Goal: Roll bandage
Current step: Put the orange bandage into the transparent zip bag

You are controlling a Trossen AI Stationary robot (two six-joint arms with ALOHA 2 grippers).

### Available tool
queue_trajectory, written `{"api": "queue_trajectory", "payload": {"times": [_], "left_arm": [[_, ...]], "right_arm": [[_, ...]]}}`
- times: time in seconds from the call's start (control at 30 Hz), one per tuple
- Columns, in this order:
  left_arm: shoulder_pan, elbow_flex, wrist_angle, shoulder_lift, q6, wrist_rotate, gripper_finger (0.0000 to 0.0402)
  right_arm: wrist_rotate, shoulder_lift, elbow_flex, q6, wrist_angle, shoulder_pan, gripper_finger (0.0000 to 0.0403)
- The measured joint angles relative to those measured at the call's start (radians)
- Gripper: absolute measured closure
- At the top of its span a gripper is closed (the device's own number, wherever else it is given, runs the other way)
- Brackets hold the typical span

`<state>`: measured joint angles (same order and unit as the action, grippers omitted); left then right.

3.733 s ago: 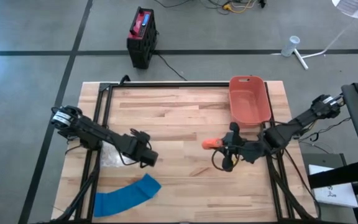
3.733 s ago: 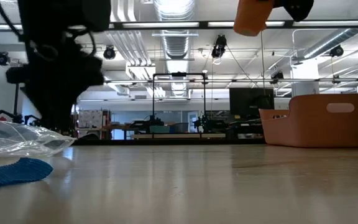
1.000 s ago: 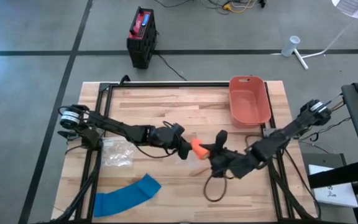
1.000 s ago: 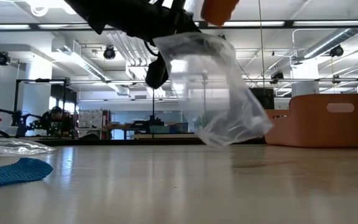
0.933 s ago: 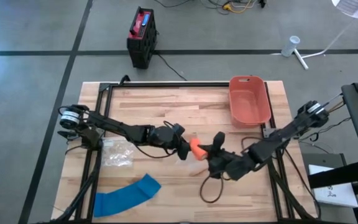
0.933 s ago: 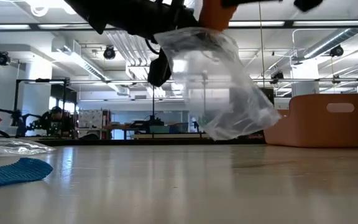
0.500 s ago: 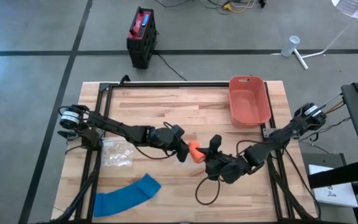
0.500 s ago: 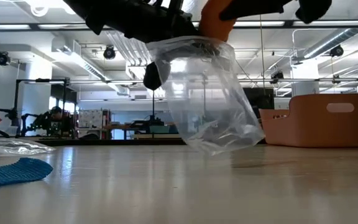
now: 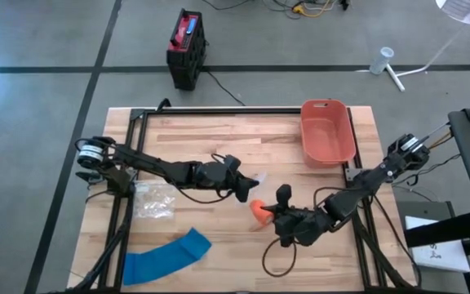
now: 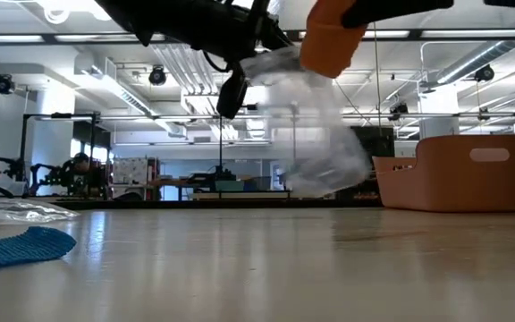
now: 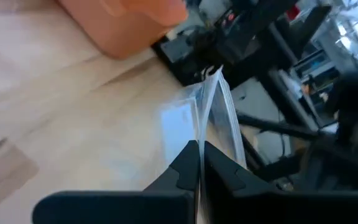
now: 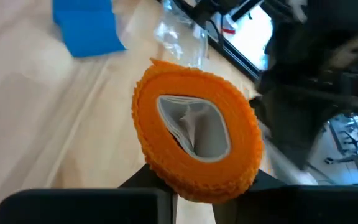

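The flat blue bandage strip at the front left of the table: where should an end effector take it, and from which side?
Take the flat blue bandage strip at its inner end, the end nearest the table's middle, coming from straight above. It lies flat on the wooden table with open space around that end. Both end effectors look occupied: left on the clear plastic bag, right on the orange bandage roll.

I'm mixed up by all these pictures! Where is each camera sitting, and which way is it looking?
High view: above, straight down; both arms, table.
Low view: at tabletop height, looking level; arms enter from above.
Left wrist: on the left gripper, pinching the clear bag.
Right wrist: on the right gripper, holding the orange bandage roll.
Shared: roll and bag.
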<state>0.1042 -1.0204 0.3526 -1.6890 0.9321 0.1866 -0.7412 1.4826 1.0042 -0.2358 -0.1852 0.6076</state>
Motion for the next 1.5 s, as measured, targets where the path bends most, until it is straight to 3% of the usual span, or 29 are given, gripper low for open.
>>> {"api": "queue_trajectory", "payload": {"times": [0.2, 0.5, 0.7, 0.93, 1.27, 1.5], "left_arm": [[0.008, 0.000, -0.013, -0.018, 0.003, 0.053, 0.0401], [0.013, 0.000, 0.068, -0.050, 0.055, 0.008, 0.0401], [0.022, 0.002, 0.073, -0.052, 0.072, -0.018, 0.0401], [0.023, 0.001, 0.111, -0.046, 0.054, 0.009, 0.0401], [0.042, 0.000, 0.143, -0.053, 0.088, 0.023, 0.0401], [0.034, 0.000, 0.099, -0.053, 0.152, -0.081, 0.0401]], "right_arm": [[-0.091, -0.048, 0.001, -0.049, 0.059, 0.012, 0.0353], [-0.117, -0.063, 0.001, -0.267, 0.127, -0.026, 0.0353], [-0.084, -0.027, -0.003, -0.213, 0.055, -0.052, 0.0353], [0.086, -0.001, -0.007, -0.059, -0.015, -0.054, 0.0351], [-0.126, 0.005, 0.006, -0.022, -0.020, -0.060, 0.0353], [-0.061, 0.010, 0.012, -0.054, -0.051, -0.066, 0.0353]]}}
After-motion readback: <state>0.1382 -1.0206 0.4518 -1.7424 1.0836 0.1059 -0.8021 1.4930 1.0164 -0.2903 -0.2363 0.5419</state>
